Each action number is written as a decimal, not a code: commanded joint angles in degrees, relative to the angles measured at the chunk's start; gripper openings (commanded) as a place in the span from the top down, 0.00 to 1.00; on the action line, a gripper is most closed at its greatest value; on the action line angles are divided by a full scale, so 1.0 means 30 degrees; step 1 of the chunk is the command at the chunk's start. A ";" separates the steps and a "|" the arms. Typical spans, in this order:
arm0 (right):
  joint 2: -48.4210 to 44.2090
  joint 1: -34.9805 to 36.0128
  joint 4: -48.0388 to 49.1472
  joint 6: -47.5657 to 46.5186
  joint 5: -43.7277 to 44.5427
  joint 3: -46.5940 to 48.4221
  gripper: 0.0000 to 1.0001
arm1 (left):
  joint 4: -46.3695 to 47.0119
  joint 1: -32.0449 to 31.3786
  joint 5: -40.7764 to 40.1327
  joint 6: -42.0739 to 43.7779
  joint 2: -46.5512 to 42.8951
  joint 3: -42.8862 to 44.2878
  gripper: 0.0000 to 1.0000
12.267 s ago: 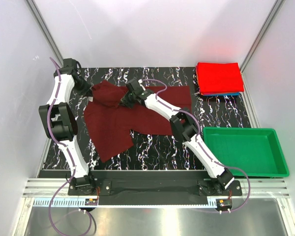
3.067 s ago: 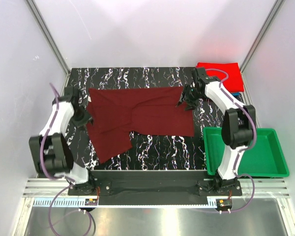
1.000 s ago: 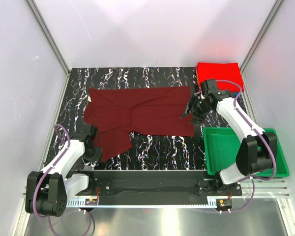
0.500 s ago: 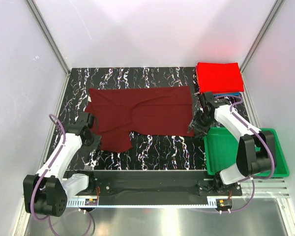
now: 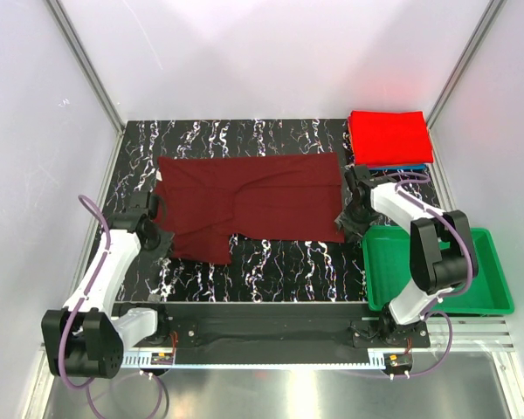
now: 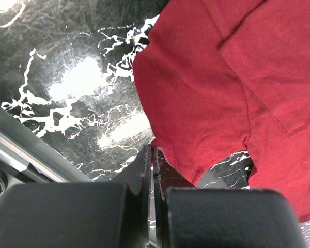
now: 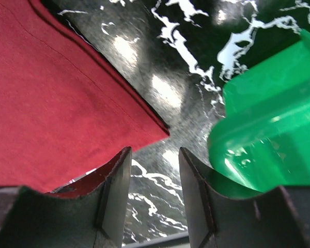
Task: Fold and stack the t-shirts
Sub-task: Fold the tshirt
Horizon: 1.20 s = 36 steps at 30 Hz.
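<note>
The dark maroon t-shirt (image 5: 253, 196) lies spread across the black marbled table. My left gripper (image 5: 155, 237) is at its near left sleeve. In the left wrist view the left gripper (image 6: 153, 150) is shut, with the hem of the maroon cloth (image 6: 206, 88) pinched at its tips. My right gripper (image 5: 349, 220) hangs low at the shirt's near right corner. It is open (image 7: 154, 155), with bare table between the jaws and the cloth corner (image 7: 46, 103) just left of them. A folded bright red t-shirt (image 5: 389, 135) lies at the back right, on a blue one showing only as a thin edge (image 5: 400, 167).
A green plastic tray (image 5: 437, 231) stands at the near right, and its rounded corner (image 7: 268, 113) is close beside my right fingers. White enclosure walls ring the table. A metal rail runs along the near edge.
My left gripper has gone up and left with the sleeve, so the hanging flap is now shorter. My right gripper slid down the shirt's right edge to the near corner and its jaws narrowed.
</note>
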 commanded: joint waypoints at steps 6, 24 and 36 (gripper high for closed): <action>0.0302 0.0672 0.1119 0.1549 0.1801 -0.0542 0.52 | -0.0134 0.0439 -0.0200 0.0751 -0.0062 0.0948 1.00; 0.0362 0.1376 0.1439 0.3572 0.3503 -0.1976 0.58 | 0.0129 0.0761 0.0181 0.0956 0.0143 0.1681 1.00; 0.1532 0.1405 0.1382 0.3603 0.4675 -0.1773 0.82 | 0.0217 0.0790 -0.0024 0.1072 0.0347 0.1973 1.00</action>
